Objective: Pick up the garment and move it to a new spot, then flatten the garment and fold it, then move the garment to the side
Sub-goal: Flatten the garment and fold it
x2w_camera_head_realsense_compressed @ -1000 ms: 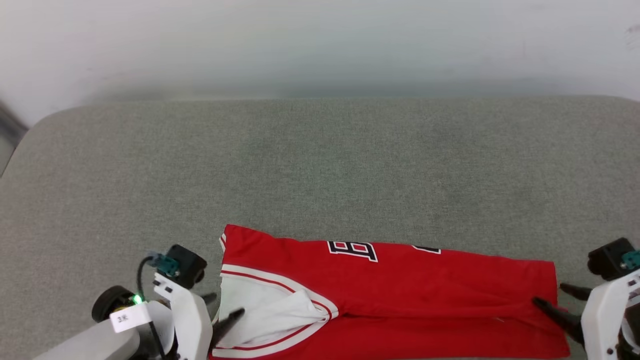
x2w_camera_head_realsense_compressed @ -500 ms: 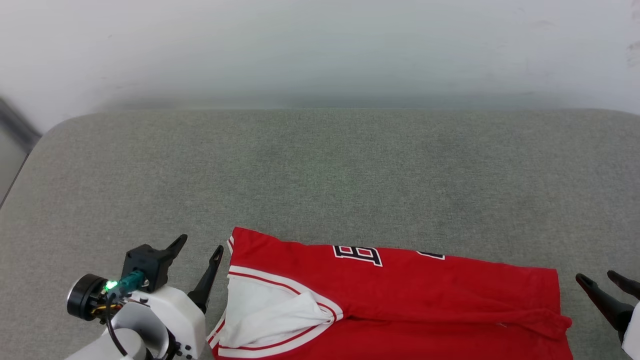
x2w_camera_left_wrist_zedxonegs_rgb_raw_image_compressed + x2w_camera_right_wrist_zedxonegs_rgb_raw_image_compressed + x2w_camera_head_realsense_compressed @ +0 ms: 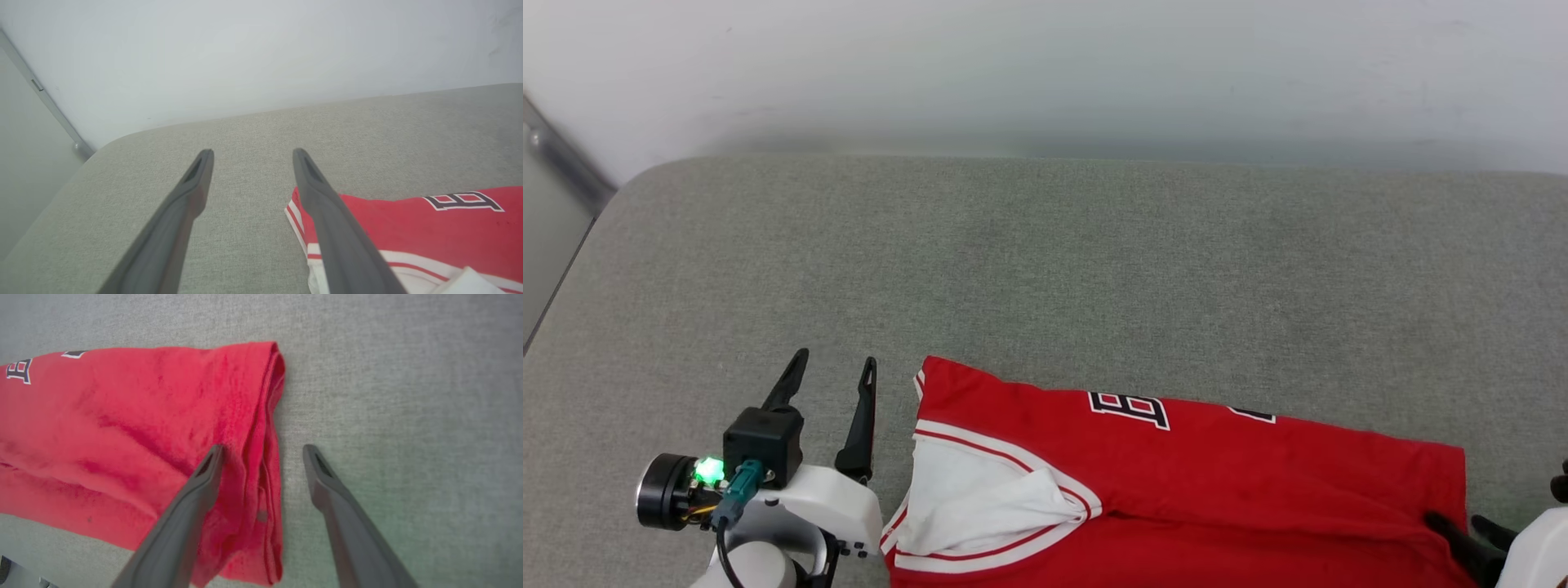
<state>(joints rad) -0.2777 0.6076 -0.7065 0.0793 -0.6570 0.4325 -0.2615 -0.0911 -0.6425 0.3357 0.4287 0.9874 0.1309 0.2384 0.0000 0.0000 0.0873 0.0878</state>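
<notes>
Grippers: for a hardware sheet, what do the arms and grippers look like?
The left gripper has two long tapering dark fingers on a black block, white wrist shell, green light, teal plug with black cable. The right gripper has matching dark fingers, white shell.

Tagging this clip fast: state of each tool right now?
Left tool: open, holding nothing, beside the red jersey.
Right tool: open, holding nothing, poised over the jersey's hem end.
</notes>
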